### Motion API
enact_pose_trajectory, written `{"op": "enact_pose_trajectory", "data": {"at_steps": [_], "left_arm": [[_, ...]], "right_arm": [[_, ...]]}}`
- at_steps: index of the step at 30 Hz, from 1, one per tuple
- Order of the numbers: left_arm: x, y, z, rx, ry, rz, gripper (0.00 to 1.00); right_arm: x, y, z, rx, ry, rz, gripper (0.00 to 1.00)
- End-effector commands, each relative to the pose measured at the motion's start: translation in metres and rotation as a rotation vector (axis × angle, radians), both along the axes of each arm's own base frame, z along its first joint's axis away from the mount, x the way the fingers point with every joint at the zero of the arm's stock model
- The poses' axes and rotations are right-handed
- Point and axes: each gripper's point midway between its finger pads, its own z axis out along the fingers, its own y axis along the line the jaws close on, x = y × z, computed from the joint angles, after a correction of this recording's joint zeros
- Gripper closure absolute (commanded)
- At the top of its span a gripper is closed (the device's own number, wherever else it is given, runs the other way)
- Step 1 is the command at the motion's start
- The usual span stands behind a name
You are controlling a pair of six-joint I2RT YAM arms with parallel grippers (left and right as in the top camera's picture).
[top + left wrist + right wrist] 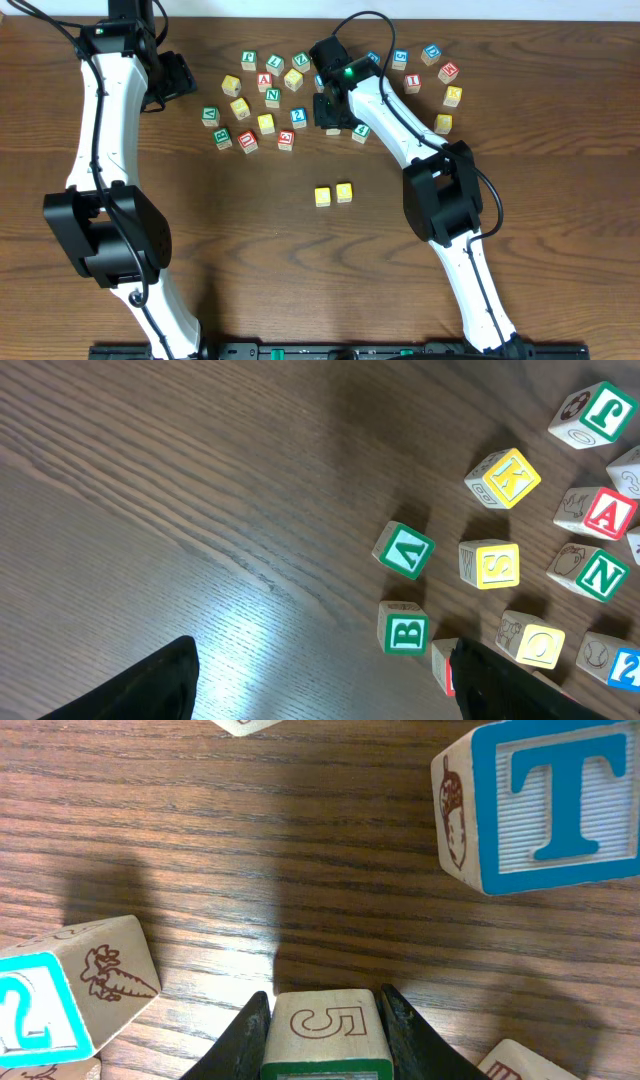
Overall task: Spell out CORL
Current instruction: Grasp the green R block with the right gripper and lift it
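**Right claw** (325, 1003): closing on the 5 block (326, 1032), with one finger at each side face. The face toward the wrist camera carries a brown outlined 5, with a green edge below it. Whether this block is lifted off the table (250, 250) cannot be told. In the overhead view the right claw (331, 108) sits inside the block cluster (264, 81) at the far side of the table.

**Neighbours of the 5 block, right wrist view:** a blue T block (545, 800) stands apart at upper right, with an acorn drawing on its side face. A cyan 2 block (60, 1005) with a carrot drawing lies apart at lower left.

**Left claw** (325, 660): fingers spread apart, with nothing between them and only bare wood grain below. In the overhead view the left claw (178, 75) is just beside the left edge of the cluster. The nearest pieces in its wrist view include a green B block (405, 630), a yellow S block (490, 563) and a yellow O block (505, 477). None of them touch the fingers.

**Spelling position:** near the middle of the table, well apart from the cluster, the left yellow block (322, 197) and the right yellow block (344, 192) sit side by side, close together. Their letters are too small to read.
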Motion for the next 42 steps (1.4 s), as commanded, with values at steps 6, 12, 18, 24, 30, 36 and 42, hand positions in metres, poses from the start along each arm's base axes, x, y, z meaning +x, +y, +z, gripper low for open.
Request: {"op": "enact_pose_trajectory", "data": {"at_steps": [6, 12, 18, 24, 30, 36, 42], "left_arm": [[0.005, 0.003, 0.012, 0.02, -0.027, -0.011, 0.2], [0.005, 0.003, 0.012, 0.021, -0.027, -0.011, 0.2], [0.005, 0.003, 0.012, 0.021, -0.027, -0.011, 0.2], [0.005, 0.003, 0.012, 0.021, -0.027, -0.011, 0.2], [0.005, 0.003, 0.012, 0.02, -0.027, -0.011, 0.2], [0.005, 0.003, 0.012, 0.021, -0.027, -0.011, 0.2], [0.005, 0.003, 0.012, 0.021, -0.027, -0.011, 0.2]], "right_arm": [[0.005, 0.003, 0.037, 0.012, -0.064, 0.025, 0.77], [0.002, 0.001, 0.042, 0.002, -0.063, 0.05, 0.8], [-0.002, -0.001, 0.041, -0.006, -0.047, 0.05, 0.85], [-0.005, -0.002, 0.062, -0.004, -0.069, 0.079, 0.84], [-0.016, -0.008, 0.103, -0.002, -0.096, 0.106, 0.82], [-0.057, -0.035, 0.126, -0.071, 0.014, 0.103, 0.81], [-0.107, -0.06, 0.097, -0.186, 0.241, 0.116, 0.8]]}}
